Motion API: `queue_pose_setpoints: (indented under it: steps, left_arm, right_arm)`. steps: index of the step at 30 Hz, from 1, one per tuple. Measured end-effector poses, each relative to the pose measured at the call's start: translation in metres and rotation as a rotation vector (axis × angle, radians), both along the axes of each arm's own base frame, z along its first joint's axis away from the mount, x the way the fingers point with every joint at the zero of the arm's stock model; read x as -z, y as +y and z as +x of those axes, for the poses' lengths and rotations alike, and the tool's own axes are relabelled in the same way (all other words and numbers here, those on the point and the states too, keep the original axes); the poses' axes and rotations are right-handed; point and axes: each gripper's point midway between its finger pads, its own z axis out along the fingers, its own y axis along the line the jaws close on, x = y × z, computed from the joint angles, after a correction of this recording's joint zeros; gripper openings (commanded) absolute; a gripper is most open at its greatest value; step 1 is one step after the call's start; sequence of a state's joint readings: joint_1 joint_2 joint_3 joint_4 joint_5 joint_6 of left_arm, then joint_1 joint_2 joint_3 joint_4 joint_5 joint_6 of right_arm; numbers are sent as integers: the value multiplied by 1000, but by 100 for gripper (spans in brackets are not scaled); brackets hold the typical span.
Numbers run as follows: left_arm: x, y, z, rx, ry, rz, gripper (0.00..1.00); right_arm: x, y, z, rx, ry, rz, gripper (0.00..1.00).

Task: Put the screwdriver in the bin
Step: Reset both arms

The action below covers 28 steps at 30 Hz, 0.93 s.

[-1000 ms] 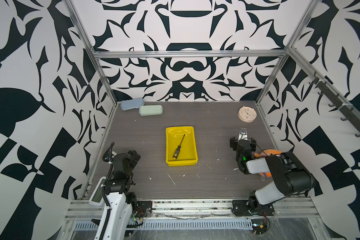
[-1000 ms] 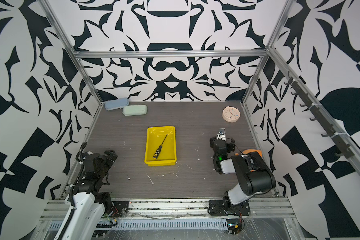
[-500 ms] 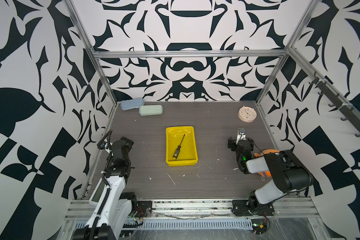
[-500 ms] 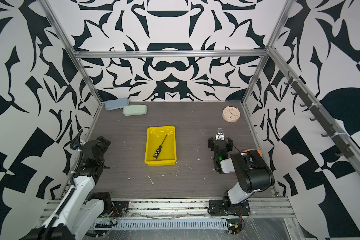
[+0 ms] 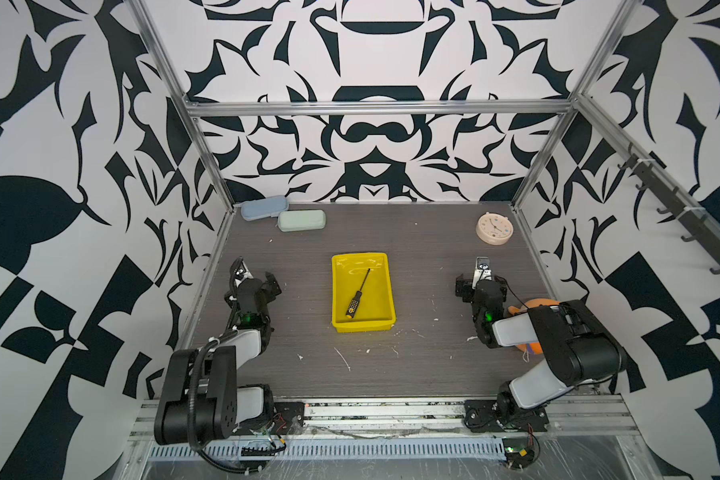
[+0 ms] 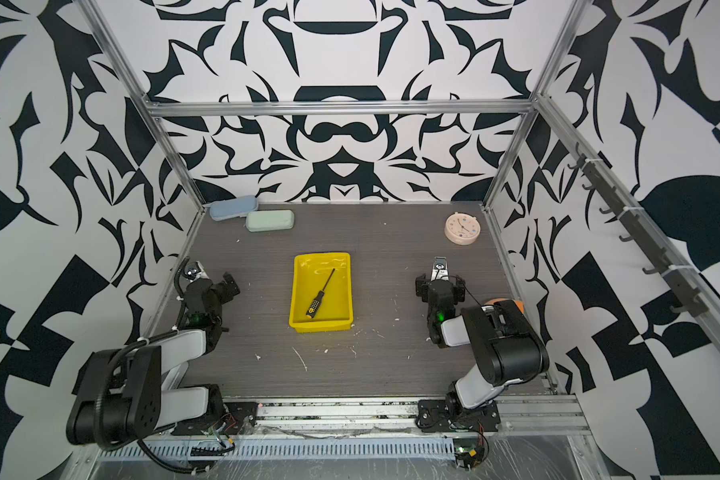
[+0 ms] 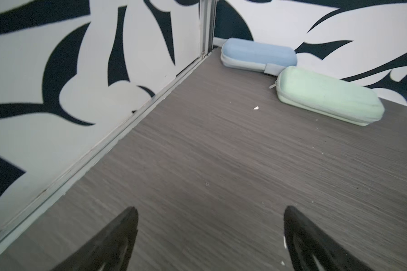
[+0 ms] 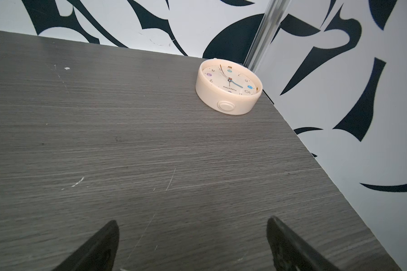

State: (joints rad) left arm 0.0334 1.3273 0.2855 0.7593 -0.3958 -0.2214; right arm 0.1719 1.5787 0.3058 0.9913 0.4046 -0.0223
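Observation:
The screwdriver (image 5: 357, 296) (image 6: 320, 294), with a black handle and a thin dark shaft, lies slantwise inside the yellow bin (image 5: 378, 301) (image 6: 339, 301) at the middle of the table. My left gripper (image 5: 255, 276) (image 6: 211, 279) (image 7: 210, 208) hangs open and empty over bare table near the left wall, well left of the bin. On the other side, my right gripper (image 5: 480, 286) (image 6: 439, 286) (image 8: 192, 220) also stands open and empty above bare table. Neither wrist view shows the bin or the screwdriver.
A pale blue case (image 5: 265, 208) (image 7: 256, 55) and a green case (image 5: 301, 219) (image 7: 327, 96) lie in the back left corner. A cream clock (image 5: 494, 227) (image 8: 228, 86) lies at the back right. An orange object (image 5: 533, 305) sits behind the right arm. White crumbs dot the table's front.
My left arm has folded down and its gripper has moved away from the front edge along the left wall. The right gripper has barely shifted. The screwdriver has stayed in the bin.

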Motion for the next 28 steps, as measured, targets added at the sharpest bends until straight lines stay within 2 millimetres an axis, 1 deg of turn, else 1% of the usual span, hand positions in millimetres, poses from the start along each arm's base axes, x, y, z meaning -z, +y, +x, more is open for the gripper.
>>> queue_pose_setpoints:
  steps: [3, 6, 8, 9, 10, 12, 13, 14, 19, 28]
  left_arm:
    - [11, -4, 2, 32, -10, 19, 99]
    - [29, -8, 7, 70, 9, 37, 99]
    - [41, -13, 10, 102, 53, 37, 99]
    - [42, -15, 12, 114, 69, 35, 99]
    - [38, -17, 19, 130, 72, 37, 99]
    - [21, -20, 34, 154, 24, 40, 99]
    - [14, -22, 37, 165, 0, 42, 99]
    - [12, -25, 39, 185, -8, 46, 99]
    - [22, -34, 37, 245, 37, 40, 99]
    - [26, -39, 36, 274, 54, 41, 99]
  right_arm:
    - [0, 0, 0, -1, 0, 0, 100]
    - [0, 0, 0, -1, 0, 0, 100]
    - [0, 0, 0, -1, 0, 0, 100]
    - [0, 0, 0, -1, 0, 0, 100]
    - [0, 0, 0, -1, 0, 1, 100]
    - [0, 0, 0, -1, 0, 0, 100]
    - [0, 0, 0, -1, 0, 1, 100]
    - [0, 0, 0, -1, 0, 0, 100]
    - [0, 0, 0, -1, 0, 0, 100]
    - [5, -3, 3, -15, 23, 33, 100]
